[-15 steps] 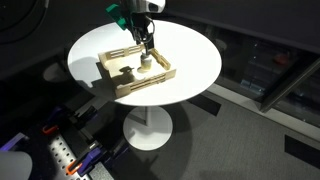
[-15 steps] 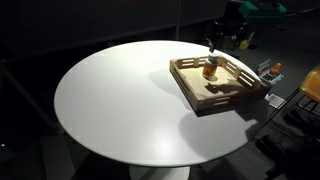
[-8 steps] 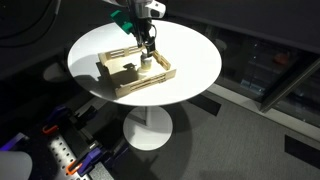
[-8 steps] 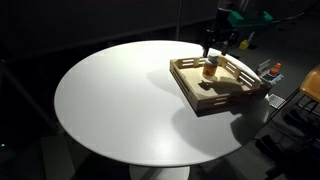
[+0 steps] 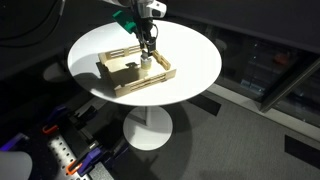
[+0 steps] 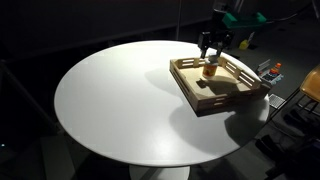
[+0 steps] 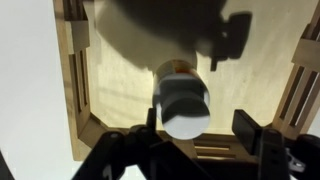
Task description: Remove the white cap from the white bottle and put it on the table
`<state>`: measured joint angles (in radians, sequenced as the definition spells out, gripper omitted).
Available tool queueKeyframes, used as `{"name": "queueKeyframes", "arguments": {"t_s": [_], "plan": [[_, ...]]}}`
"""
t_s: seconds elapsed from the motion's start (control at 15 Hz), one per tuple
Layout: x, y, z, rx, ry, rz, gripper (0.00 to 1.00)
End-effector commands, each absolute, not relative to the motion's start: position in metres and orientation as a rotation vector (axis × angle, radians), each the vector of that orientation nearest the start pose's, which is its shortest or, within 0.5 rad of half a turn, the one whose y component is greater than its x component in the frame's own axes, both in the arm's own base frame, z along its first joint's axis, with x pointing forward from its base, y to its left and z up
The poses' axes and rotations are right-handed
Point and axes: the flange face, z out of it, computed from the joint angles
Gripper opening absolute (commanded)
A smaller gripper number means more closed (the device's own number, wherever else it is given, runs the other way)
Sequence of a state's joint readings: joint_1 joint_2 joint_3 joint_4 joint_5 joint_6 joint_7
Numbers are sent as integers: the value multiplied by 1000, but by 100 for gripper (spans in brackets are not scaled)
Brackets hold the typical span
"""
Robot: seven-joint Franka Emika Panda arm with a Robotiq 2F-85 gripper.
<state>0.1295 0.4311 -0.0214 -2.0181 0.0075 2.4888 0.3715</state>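
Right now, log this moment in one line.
jaws: open, over tiny round white cap | cap: on small white cylindrical bottle | bottle: in light wooden tray

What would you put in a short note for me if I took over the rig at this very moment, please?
Gripper: open, poised just above the white bottle. In the wrist view its fingers sit either side of the white cap; no grasp yet.
Things: the bottle stands upright in the wooden tray on the table, cap on.
Done: approach only.
Left: close on the cap, take it off, and set it on the table outside the tray.
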Motion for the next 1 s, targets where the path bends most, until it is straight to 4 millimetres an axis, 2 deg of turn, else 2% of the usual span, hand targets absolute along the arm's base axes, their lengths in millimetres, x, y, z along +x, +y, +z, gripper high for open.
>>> {"name": "queueKeyframes", "arguments": {"t_s": [0.0, 0.07, 0.47, 0.8, 0.93], "plan": [[611, 67, 247, -3124, 417, -76, 67], [610, 67, 247, -3123, 415, -73, 70], [608, 64, 256, -3121, 414, -77, 67], [606, 62, 268, -3111, 406, -82, 61], [605, 61, 272, -3110, 407, -85, 54]]}}
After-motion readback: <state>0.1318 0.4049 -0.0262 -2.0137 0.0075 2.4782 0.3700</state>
